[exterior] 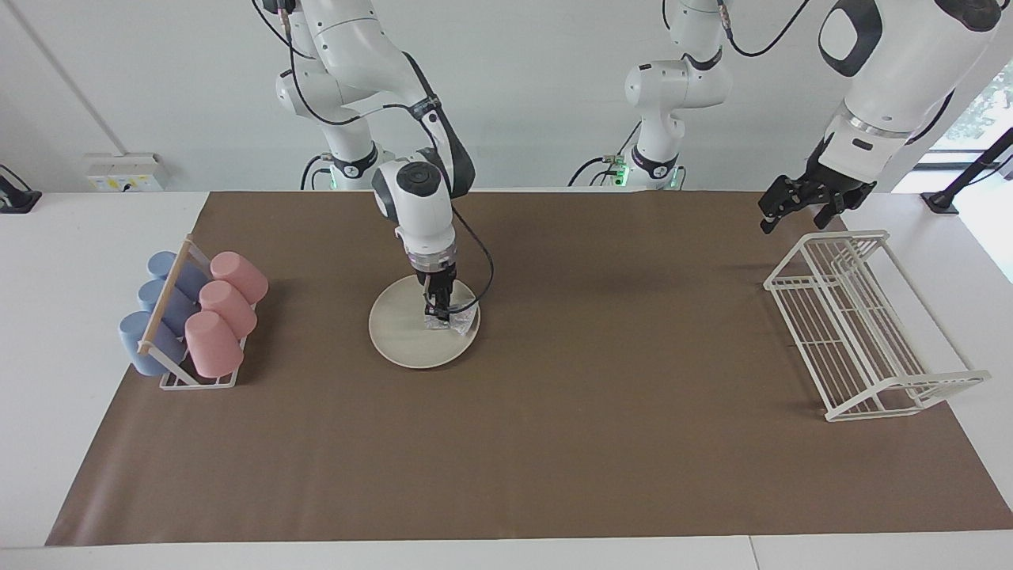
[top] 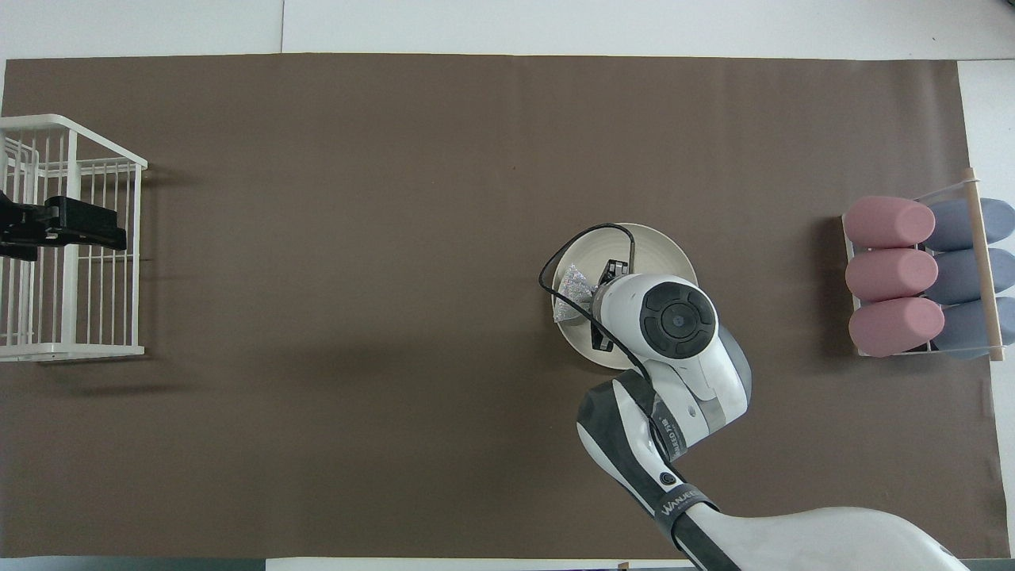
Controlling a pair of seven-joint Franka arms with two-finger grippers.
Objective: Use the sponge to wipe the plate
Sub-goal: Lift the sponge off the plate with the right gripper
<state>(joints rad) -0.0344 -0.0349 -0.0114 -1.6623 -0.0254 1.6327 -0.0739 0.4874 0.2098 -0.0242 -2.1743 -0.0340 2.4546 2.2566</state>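
Pinching the sponge (exterior: 453,321) in my right gripper (exterior: 438,314), I press it on the plate (exterior: 400,340) at its edge toward the rack (exterior: 863,324), where it may slip off; my waiting left gripper (exterior: 799,207) hangs spread above that rack.

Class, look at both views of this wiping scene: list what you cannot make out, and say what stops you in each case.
- Overhead view: part of the plate is hidden under the right arm.
- Overhead view: the right gripper is mostly covered by its own wrist.
- Overhead view: the blue cups are cut off by the picture's edge.
- Facing view: contact between the sponge and the plate cannot be confirmed.
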